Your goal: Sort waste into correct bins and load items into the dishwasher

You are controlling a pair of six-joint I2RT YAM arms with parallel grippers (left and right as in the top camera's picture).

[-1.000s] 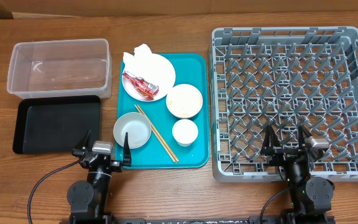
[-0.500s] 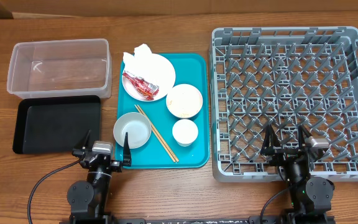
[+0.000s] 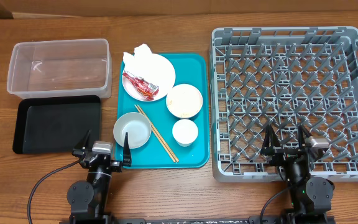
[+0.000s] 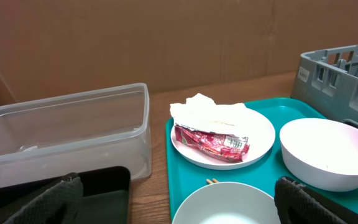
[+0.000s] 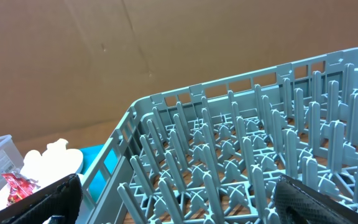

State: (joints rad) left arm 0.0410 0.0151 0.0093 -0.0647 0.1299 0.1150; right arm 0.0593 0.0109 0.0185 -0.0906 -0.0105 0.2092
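A white plate [image 3: 160, 70] on the teal tray [image 3: 194, 152] carries a crumpled napkin [image 3: 138, 52] and a red-and-white wrapper [image 3: 141, 84]; both also show in the left wrist view, napkin [image 4: 204, 109] and wrapper [image 4: 211, 142]. Three bowls [image 3: 132, 130] [image 3: 184, 100] [image 3: 184, 131] and two chopsticks [image 3: 157, 133] lie on the tray. The clear tub [image 3: 59, 67] and black tray [image 3: 56, 123] stand left. The grey dish rack [image 3: 294, 99] stands right. My left gripper [image 3: 102, 151] is open near the tray's front left corner. My right gripper [image 3: 286, 140] is open over the rack's front edge.
The tub [image 4: 67, 134] and black tray [image 4: 98, 193] fill the left of the left wrist view. The rack's pegs [image 5: 241, 155] fill the right wrist view. A brown cardboard wall stands behind the table.
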